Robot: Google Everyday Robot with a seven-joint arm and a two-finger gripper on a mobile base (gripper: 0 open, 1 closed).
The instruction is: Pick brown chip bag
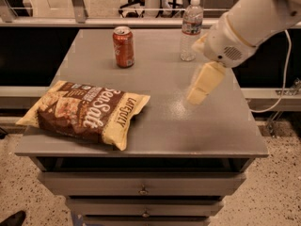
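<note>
Grey tabletop (197,131): brown chip bag (87,113) front-L, gripper (197,94) well apart to R

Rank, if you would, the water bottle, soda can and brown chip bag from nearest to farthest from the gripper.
The gripper hovers over the table's right side.
1-2. Water bottle, back right, and brown chip bag, front left: too close to call.
3. Soda can, back left.
</note>
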